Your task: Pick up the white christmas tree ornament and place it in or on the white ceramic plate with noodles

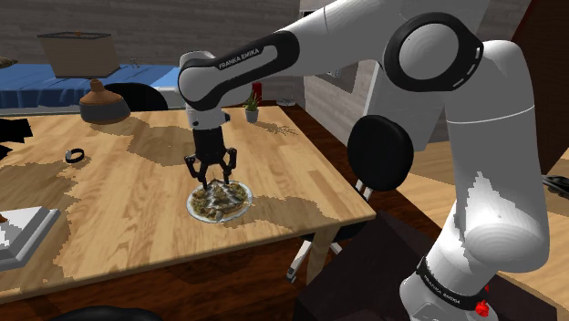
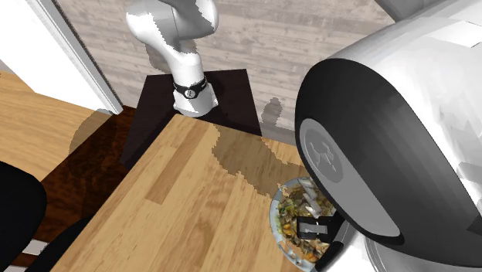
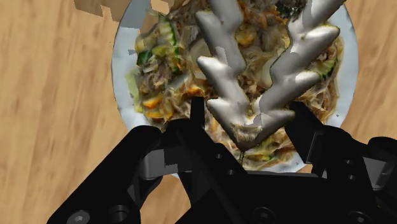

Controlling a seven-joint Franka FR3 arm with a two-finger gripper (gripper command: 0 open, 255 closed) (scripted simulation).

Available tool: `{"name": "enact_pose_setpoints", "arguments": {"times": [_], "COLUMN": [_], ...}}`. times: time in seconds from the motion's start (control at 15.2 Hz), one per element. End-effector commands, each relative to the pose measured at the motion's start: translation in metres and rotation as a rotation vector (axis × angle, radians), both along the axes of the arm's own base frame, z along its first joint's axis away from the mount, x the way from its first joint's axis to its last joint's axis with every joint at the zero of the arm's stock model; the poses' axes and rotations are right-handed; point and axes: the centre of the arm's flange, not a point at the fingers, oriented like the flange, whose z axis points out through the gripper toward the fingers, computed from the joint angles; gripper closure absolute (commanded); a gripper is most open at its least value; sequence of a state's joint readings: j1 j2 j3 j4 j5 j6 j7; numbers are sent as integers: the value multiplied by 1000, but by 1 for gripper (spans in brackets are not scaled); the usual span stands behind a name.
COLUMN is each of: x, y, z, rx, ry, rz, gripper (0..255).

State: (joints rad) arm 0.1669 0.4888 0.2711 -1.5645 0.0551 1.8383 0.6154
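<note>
Ornament [image 3: 226,76]: likely light, stiff, brittle spikes; pinch its trunk.
Gripper [image 1: 212,171]: fingers spread wide, straddling it.

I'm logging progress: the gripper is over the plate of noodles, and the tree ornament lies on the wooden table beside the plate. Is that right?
Not quite. The gripper is over the plate of noodles, but the tree ornament lies on the noodles inside the plate, not on the wooden table beside it. The wrist view shows this.
</note>
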Motion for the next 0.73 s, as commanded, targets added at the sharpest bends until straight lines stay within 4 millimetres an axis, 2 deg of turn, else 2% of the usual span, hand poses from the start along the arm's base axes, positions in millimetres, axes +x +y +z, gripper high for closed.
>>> {"name": "enact_pose_setpoints", "arguments": {"times": [0.0,0.2,0.26,0.59,0.66], "x": [0,0,0,0,3], "y": [0,0,0,0,-1], "z": [0,0,0,0,12], "rx": [0,0,0,0,0], "ry": [0,0,0,0,0], "rz": [0,0,0,0,0], "gripper": [255,255,0,0,0]}}
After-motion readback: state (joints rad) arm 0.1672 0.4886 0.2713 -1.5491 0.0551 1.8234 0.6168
